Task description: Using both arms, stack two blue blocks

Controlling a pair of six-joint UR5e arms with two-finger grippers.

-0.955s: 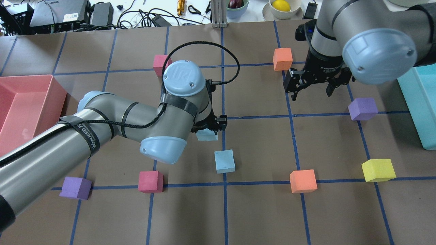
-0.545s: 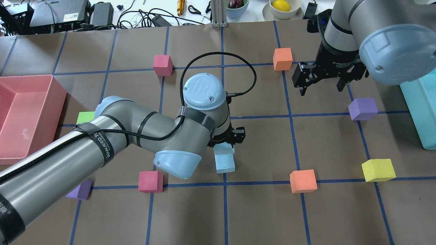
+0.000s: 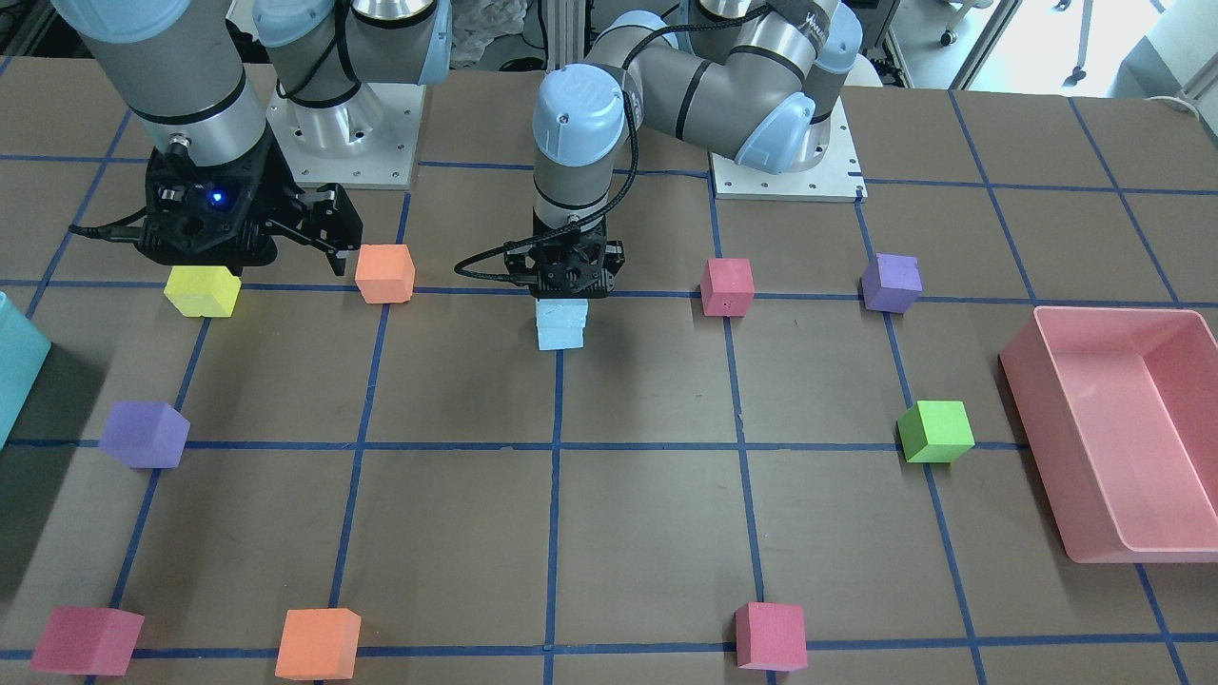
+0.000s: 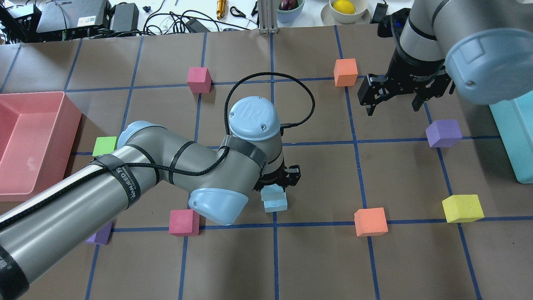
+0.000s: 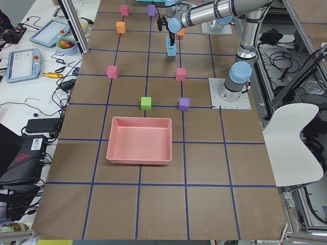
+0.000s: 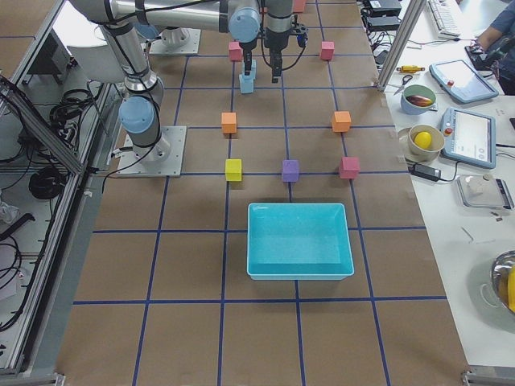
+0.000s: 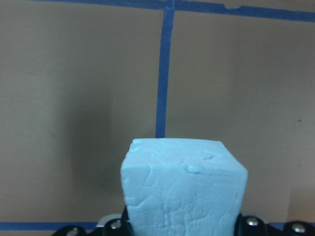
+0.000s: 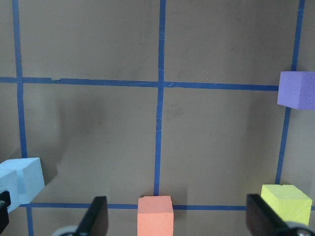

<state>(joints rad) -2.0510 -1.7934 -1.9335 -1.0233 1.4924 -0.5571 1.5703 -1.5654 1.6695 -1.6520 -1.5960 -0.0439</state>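
Note:
Two pale blue blocks sit near the table's middle, one over the other. The lower blue block (image 4: 276,205) (image 3: 559,340) rests on the brown paper. My left gripper (image 4: 278,180) (image 3: 568,291) is shut on the upper blue block (image 4: 271,192) (image 3: 563,313) (image 7: 183,192), which sits squarely on or just above the lower one; I cannot tell if they touch. In the left wrist view the held block hides the lower one. My right gripper (image 4: 393,108) is open and empty at the far right, its fingers (image 8: 97,216) spread wide.
Loose cubes surround the stack: orange (image 4: 370,221), pink (image 4: 183,222), yellow (image 4: 462,208), purple (image 4: 443,133), far orange (image 4: 345,72), far pink (image 4: 199,79), green (image 4: 105,146). A pink bin (image 4: 71,109) stands left, a teal bin (image 4: 506,133) right.
My left arm carried its blue block right and toward the near side, from beside the other blue block to directly over it. My right gripper stayed at the far right, still open.

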